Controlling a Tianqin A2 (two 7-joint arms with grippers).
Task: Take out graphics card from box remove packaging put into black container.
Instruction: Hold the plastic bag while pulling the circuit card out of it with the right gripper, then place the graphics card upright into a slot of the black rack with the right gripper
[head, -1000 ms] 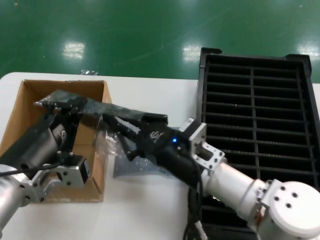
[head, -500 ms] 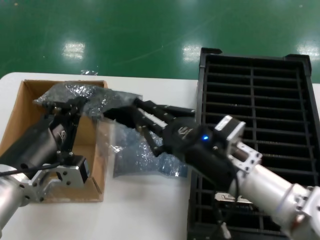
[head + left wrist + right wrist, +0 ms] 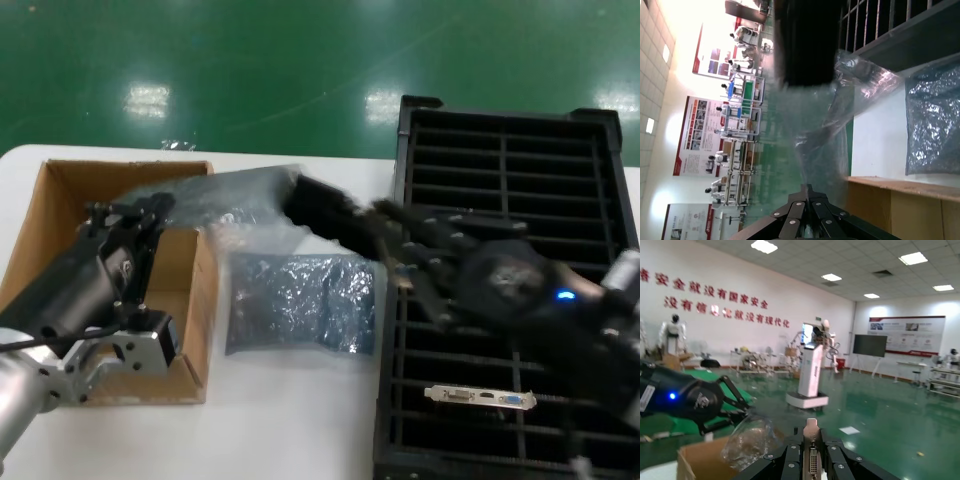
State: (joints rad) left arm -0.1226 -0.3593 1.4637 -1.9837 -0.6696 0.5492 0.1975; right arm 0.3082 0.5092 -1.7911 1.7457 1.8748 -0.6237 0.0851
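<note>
Brown cardboard box (image 3: 52,215) seen at left, on white table (image 3: 290,420). Left gripper (image 3: 130,222) held above box, fingers pinched on one end of translucent packaging (image 3: 235,195). Second grey bag (image 3: 300,300) laid flat on table beside box, apart from the first. Graphics card (image 3: 320,212) almost wholly drawn out of packaging, metal bracket end clamped by right gripper (image 3: 395,245) above black container (image 3: 600,190). Look-alike card (image 3: 480,398) already slotted in container. Judged left: card to be freed fully and slotted.
</note>
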